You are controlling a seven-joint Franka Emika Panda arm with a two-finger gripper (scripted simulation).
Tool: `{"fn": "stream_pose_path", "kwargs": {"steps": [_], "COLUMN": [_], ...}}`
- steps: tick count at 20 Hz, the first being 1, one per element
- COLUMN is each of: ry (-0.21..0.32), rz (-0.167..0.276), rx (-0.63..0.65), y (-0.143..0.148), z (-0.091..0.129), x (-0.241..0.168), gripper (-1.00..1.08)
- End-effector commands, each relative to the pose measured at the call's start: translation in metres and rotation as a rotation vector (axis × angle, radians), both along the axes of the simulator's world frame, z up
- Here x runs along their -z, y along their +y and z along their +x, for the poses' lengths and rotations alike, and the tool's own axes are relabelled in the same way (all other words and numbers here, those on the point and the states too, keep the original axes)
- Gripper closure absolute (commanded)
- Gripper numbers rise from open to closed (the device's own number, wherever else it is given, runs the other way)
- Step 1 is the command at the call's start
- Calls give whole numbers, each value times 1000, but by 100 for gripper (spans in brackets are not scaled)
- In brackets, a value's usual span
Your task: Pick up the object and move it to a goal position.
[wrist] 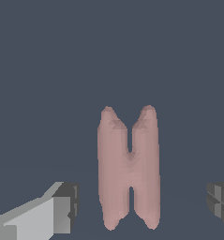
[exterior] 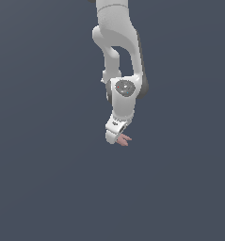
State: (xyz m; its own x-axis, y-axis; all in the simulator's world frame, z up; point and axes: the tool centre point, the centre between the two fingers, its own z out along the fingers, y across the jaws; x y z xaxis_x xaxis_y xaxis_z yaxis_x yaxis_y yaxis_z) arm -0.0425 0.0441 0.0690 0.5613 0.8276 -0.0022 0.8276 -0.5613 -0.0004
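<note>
The object (wrist: 128, 168) is a small flat dusty-pink piece with two long lobes joined at the middle. In the wrist view it lies between my two fingertips (wrist: 66, 206), with a gap on each side. My gripper (wrist: 141, 206) is open around it and touches nothing. In the exterior view the white arm reaches down and the gripper (exterior: 117, 139) sits low over the object (exterior: 124, 140), of which only a pink end shows past the hand.
A plain dark grey-blue surface (exterior: 48, 179) lies all around. No other objects, containers or edges show in either view.
</note>
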Motion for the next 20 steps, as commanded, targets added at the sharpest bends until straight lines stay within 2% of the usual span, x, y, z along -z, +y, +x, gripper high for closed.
{"fn": "stream_pose_path", "kwargs": {"steps": [1, 9, 20], "ry": [-1, -1, -1], "rz": [1, 1, 1], "rx": [-22, -25, -30], "y": [1, 2, 2], "z": [-1, -1, -2], "x": [1, 7, 50], "gripper": [-92, -92, -92]}}
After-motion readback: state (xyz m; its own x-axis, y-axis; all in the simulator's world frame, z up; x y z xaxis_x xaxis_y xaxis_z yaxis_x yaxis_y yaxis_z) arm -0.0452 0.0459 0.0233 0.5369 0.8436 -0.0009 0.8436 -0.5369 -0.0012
